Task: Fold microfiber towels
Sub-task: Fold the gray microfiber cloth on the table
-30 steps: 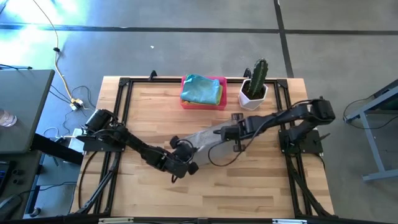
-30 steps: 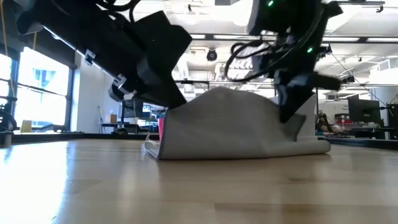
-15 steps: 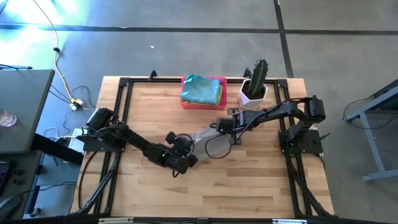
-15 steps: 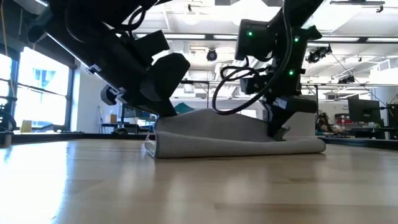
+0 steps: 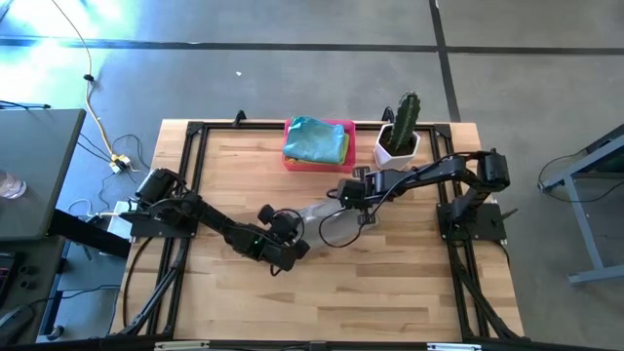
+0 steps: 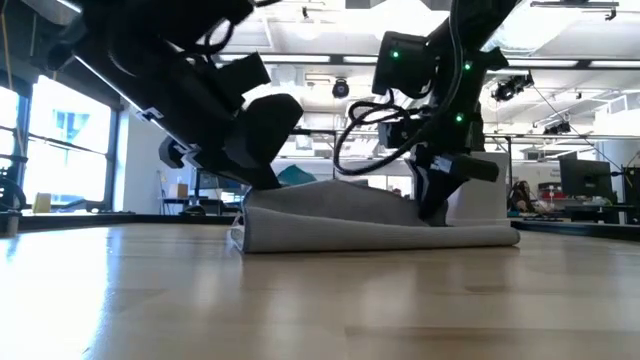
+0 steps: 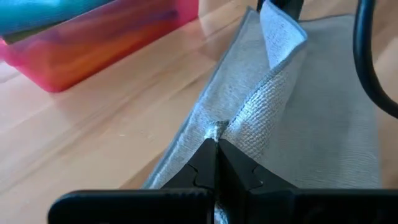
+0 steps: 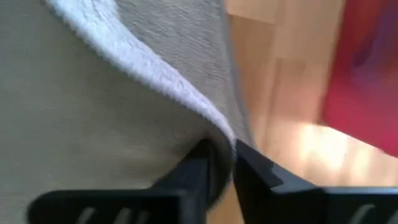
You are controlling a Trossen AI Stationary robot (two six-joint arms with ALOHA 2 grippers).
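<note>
Holding folded towels [image 5: 315,140], the pink tray [image 5: 319,159] sits beyond both pincers, each pinching the grey towel [image 5: 317,216].

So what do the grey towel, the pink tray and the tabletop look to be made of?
Grey towel: soft knitted microfiber, matte, with a looped pile and stitched hem. Pink tray: likely plastic, translucent and slightly glossy, with the cloths inside showing through its wall. Tabletop: light wood planks, with visible grain and joints and a smooth sheen.

The wooden table [image 5: 224,302] carries a grey towel [image 5: 317,215], pink tray [image 5: 343,162] and potted cactus [image 5: 399,135]
</note>
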